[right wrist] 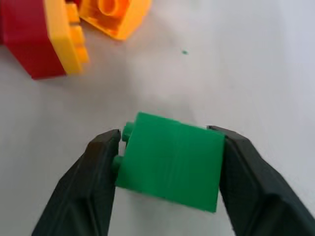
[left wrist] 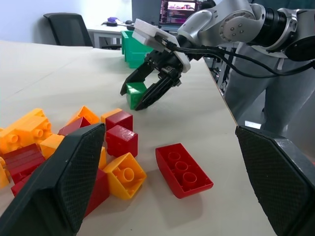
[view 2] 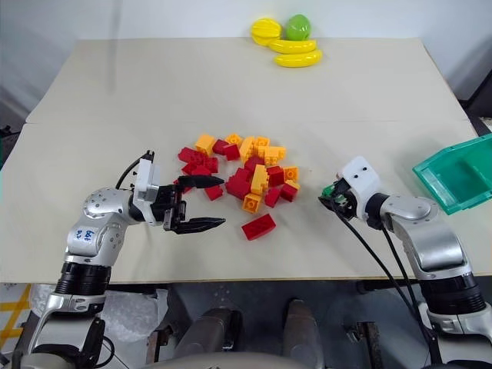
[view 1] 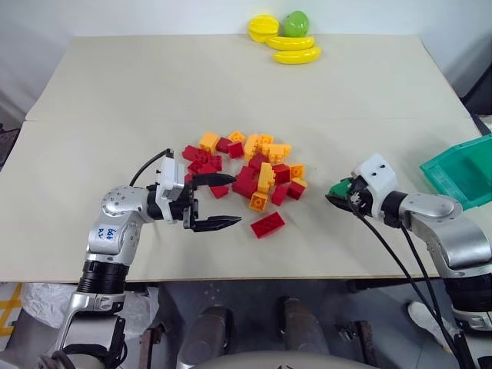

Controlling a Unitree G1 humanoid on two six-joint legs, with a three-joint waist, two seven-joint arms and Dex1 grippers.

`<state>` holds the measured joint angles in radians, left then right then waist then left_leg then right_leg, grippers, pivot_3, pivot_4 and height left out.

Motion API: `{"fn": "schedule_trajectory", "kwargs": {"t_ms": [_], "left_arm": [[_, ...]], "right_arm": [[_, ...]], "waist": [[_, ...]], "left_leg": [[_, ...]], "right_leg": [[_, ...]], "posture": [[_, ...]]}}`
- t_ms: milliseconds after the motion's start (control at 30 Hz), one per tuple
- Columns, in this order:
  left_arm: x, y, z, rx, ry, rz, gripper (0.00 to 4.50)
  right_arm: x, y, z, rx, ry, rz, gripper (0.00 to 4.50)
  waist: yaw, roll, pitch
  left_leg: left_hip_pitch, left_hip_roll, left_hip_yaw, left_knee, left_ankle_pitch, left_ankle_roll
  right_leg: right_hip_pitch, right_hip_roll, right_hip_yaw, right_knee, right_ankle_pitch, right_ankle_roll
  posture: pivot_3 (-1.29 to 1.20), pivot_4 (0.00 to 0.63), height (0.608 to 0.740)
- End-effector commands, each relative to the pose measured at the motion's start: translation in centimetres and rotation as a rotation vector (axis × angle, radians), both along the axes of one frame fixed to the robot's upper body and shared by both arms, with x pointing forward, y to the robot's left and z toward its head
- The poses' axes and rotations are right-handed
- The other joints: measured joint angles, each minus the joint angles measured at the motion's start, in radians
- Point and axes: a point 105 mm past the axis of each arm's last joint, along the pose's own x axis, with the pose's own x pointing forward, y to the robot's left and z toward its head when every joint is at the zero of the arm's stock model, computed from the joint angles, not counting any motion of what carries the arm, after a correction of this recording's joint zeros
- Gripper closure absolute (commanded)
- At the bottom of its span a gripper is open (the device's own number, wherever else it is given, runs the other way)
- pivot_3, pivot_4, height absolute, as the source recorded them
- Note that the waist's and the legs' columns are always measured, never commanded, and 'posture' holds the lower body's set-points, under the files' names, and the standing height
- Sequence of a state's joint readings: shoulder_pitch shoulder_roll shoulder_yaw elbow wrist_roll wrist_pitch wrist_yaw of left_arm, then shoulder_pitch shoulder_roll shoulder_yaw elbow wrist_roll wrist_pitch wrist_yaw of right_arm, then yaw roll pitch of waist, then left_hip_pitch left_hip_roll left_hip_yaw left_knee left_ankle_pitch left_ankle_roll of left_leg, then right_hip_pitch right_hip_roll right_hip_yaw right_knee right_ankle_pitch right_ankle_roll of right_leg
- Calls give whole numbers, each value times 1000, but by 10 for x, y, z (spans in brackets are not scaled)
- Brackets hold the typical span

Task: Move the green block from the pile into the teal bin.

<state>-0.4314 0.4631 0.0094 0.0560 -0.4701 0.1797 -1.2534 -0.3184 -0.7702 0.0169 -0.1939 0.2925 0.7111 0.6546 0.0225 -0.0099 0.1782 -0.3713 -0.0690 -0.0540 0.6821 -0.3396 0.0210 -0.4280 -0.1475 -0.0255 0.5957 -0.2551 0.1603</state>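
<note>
Hidden or cut off: teal-green rectangular plastic bin with sloping walls [view 1: 461, 173] cropped by the right edge of both head views; small dark-green studded plastic brick [right wrist: 170, 160] mostly covered by the right gripper [view 1: 338, 194] there, just a green sliver at the fingertips.
Hard to make out: whether the green brick rests on the beige tabletop [view 1: 231, 84] or hangs just above it.
Wrist views: right wrist close-up gives the brick's studs facing one black finger [right wrist: 83, 187]; left wrist view shows the brick from the side, with the bin well behind it.
Right jaws: clamped on the green brick, a finger on each side.
Left jaws: spread wide on the left gripper [view 1: 214, 201], empty, just beside the loose heap of red and orange-yellow studded bricks [view 1: 250, 173].
Green brick's place: right of the heap, apart from it, between heap and bin.
Far edge: yellow and green toy fruit [view 1: 286, 38].
</note>
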Motion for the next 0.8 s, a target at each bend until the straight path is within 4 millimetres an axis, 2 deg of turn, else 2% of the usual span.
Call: {"fn": "schedule_trajectory", "kwargs": {"t_ms": [33, 233, 333, 400, 500, 600, 733, 800], "left_arm": [[-2, -4, 6, -19, -26, -21, 0], [2, -15, 7, -23, -50, -43, 0], [10, -33, 12, -37, -90, -34, 0], [15, -52, 13, -31, -113, -42, 0], [26, -91, 20, -30, -159, -42, 0], [31, -114, 28, -56, -188, -59, 0], [36, -133, 31, -46, -211, -74, 0], [38, -138, 32, -52, -214, -78, 0]], "right_arm": [[-9, 4, 16, 25, -40, 14, 2085], [-27, 1, 37, 62, -99, -47, 2085], [-38, -11, 54, 59, -173, -138, 2085], [-47, -27, 65, 24, -234, -223, 2085], [-62, -85, 80, -131, -321, -478, 2085], [-70, -132, 89, -248, -348, -655, 2085], [-64, -178, 97, -331, -363, -788, 2085], [-56, -193, 100, -338, -380, -805, 2085]], "waist": [[2, 0, 0], [3, 0, 0], [9, 0, 0], [14, 0, 0], [33, 0, 0], [33, 0, 0], [11, 1, 0], [3, 2, -1]], "left_leg": [[0, 0, 0, 0, 0, 0], [-1, 0, 0, 0, 0, 1], [-1, 0, -1, 0, 0, 1], [-1, -1, -1, 0, -1, 1], [-2, -5, 0, 0, -1, 3], [-4, -7, 2, 1, -1, 6], [-2, -6, 9, 0, -3, 8], [-2, -6, 9, 0, -3, 8]], "right_leg": [[0, 0, 0, 0, 0, 0], [0, 0, 0, -1, 0, 0], [0, 0, 0, -1, 0, 0], [1, 0, 0, -2, 1, 1], [1, 0, 0, -2, 2, 3], [2, 0, 2, -5, 5, 7], [2, 0, 5, -7, 6, 9], [2, 0, 5, -6, 6, 8]], "posture": [[0, 150, 740], [0, 150, 740], [0, 150, 740], [0, 150, 740], [0, 150, 740], [0, 150, 740], [0, 150, 740], [0, 150, 740]]}}
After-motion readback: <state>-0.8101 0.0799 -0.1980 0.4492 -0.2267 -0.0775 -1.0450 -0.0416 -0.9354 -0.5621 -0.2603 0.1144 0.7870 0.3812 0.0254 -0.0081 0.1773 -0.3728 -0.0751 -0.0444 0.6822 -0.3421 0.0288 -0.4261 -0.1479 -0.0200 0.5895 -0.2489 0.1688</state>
